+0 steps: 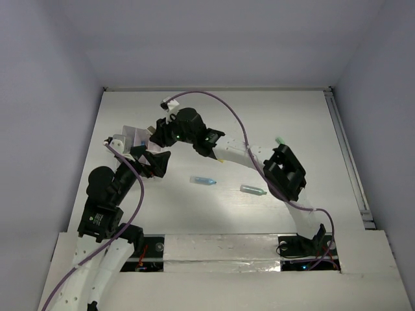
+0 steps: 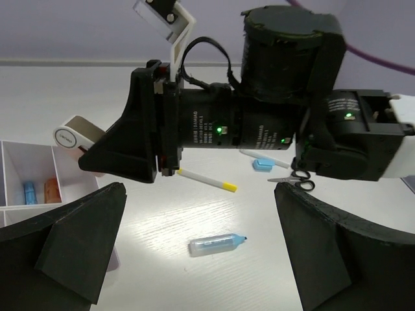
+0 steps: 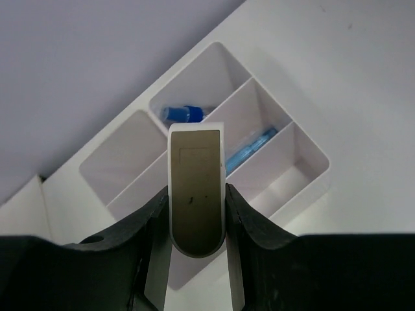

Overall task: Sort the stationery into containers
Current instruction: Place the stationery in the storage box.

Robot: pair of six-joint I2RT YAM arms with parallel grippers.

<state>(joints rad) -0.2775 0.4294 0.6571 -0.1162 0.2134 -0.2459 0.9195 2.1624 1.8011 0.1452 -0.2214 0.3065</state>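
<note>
The right fingers (image 3: 150,227) are clamped on the block (image 3: 196,188) above the box (image 3: 311,162); the left fingers (image 2: 71,253) are spread wide, empty. Lowering and release there seem required next.

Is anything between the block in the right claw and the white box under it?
Nothing visible. The right claw holds the tan-grey block over the white box, and only open air shows between them.
</note>
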